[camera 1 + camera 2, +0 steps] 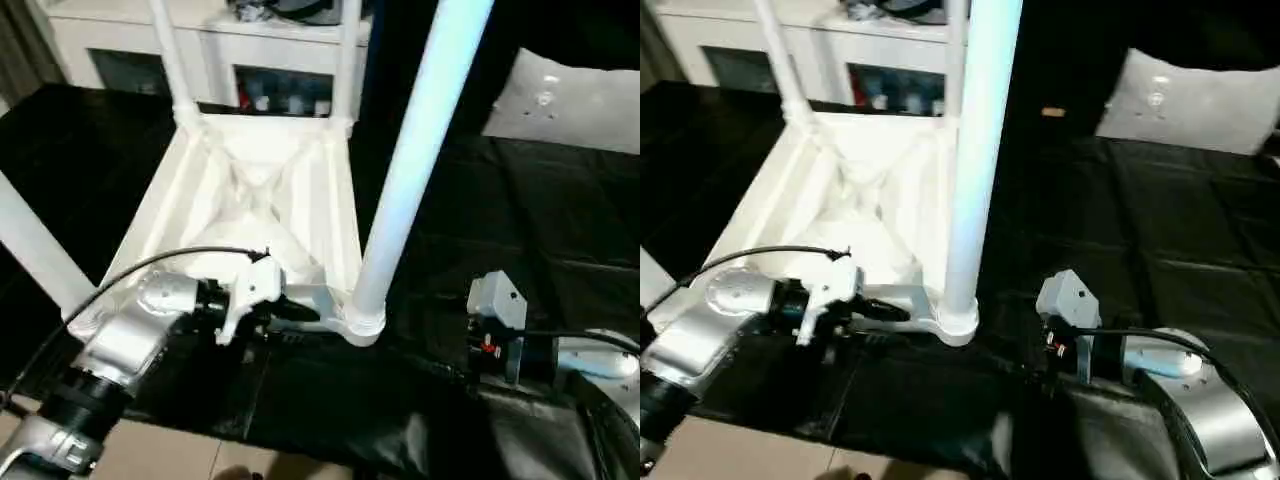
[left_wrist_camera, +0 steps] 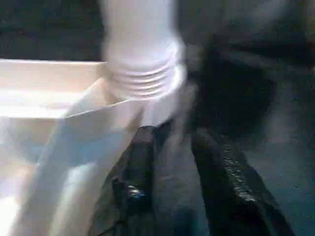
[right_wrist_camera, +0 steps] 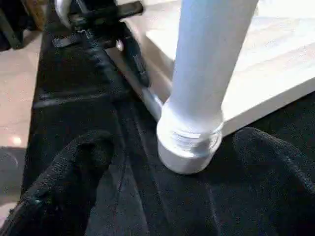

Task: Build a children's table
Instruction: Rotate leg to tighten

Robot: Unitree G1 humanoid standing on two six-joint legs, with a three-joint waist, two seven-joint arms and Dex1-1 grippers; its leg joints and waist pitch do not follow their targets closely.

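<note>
Light, stiff, slippery plastic: grip low, near the socket.
My left gripper [image 1: 300, 312] is open by the tabletop [image 1: 190, 170] rim beside the leg [image 1: 400, 200]; my right gripper [image 3: 162, 162] gapes, straddling its base.

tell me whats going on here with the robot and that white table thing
A humanoid robot is putting a children's table together. The white tabletop lies underside up on a black cloth, with legs standing in its corner sockets. The left gripper is at the tabletop's near rim, beside the socket that holds the near leg. The right gripper waits with its fingers spread on either side of that leg's base, not touching it.
</note>
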